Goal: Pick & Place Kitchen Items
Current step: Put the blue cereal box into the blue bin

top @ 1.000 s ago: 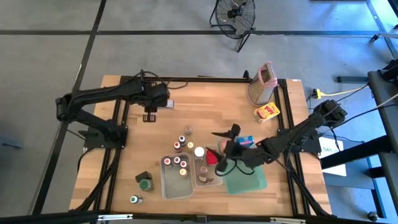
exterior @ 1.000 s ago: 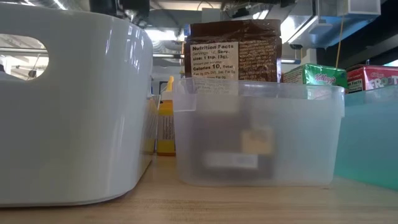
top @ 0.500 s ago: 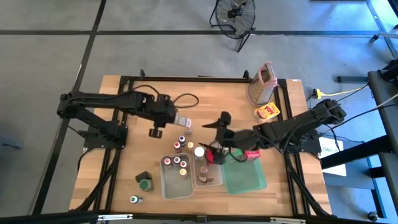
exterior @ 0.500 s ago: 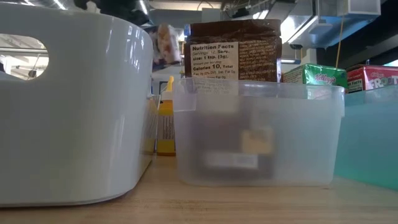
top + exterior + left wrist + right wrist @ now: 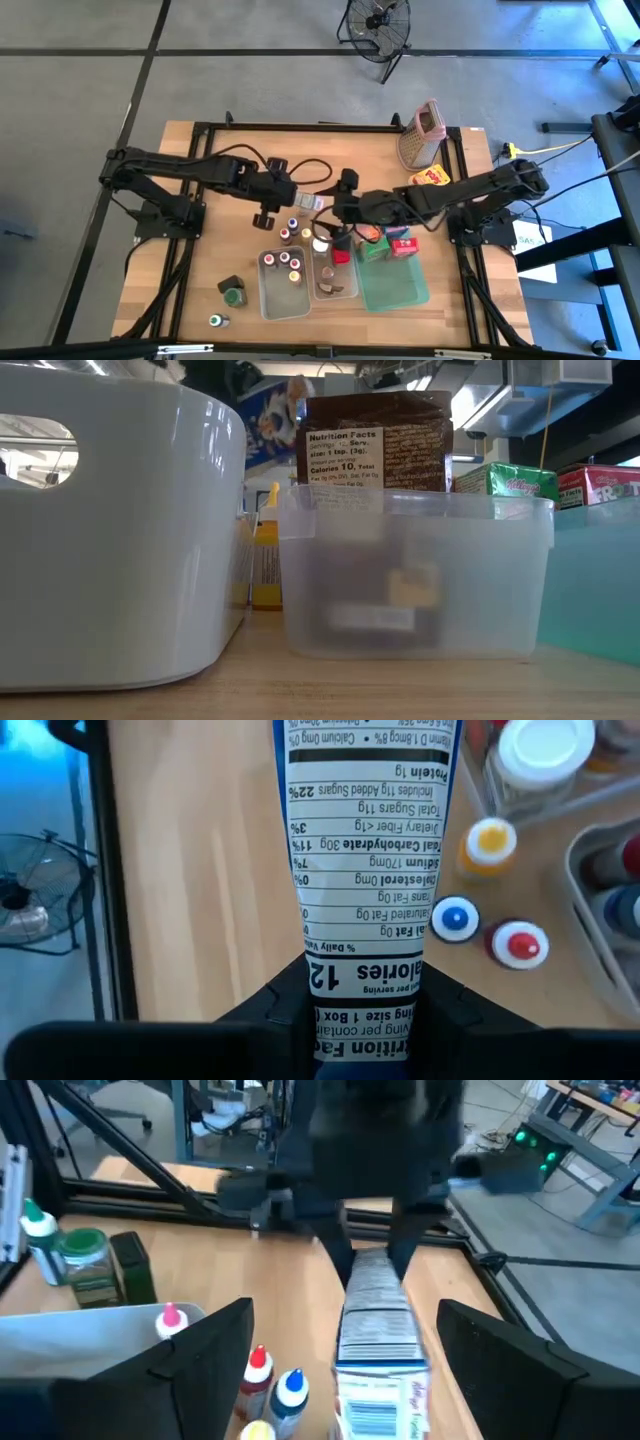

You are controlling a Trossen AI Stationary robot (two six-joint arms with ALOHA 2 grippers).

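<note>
My left gripper (image 5: 298, 200) reaches in from the table's left and is shut on a small blue-and-white carton (image 5: 311, 203), whose nutrition panel (image 5: 365, 850) fills the left wrist view. It also shows above the white tub in the low view as a blue carton (image 5: 272, 422). My right gripper (image 5: 337, 202) comes from the right and faces the carton; its open fingers (image 5: 205, 1360) stand wide on either side of the carton's free end (image 5: 378, 1345), apart from it. Tiny bottles with orange (image 5: 492, 840), blue (image 5: 453, 918) and red (image 5: 518, 944) caps stand on the table below. My left gripper pinches the carton's end (image 5: 365, 982) between its two fingers (image 5: 285, 1010), coming steeply down from the table's left and lying along the carton. The carton is lifted clear and hangs steeply down past the fingers in front of the right gripper. Its panel narrows where the fingers meet it.
A white tub and a clear tub (image 5: 283, 287) (image 5: 335, 285) with bottles and a green tray (image 5: 398, 288) carrying green and red cartons (image 5: 403, 245) lie near the table's front. The grater (image 5: 420, 135) and a yellow carton (image 5: 430, 180) stand far right. Green jars (image 5: 233, 293) sit near left.
My left gripper has carried the carton from the far left toward the table's middle, moving right and nearer. My right gripper has left the green tray, moved left and toward the far edge, and now faces the carton.
</note>
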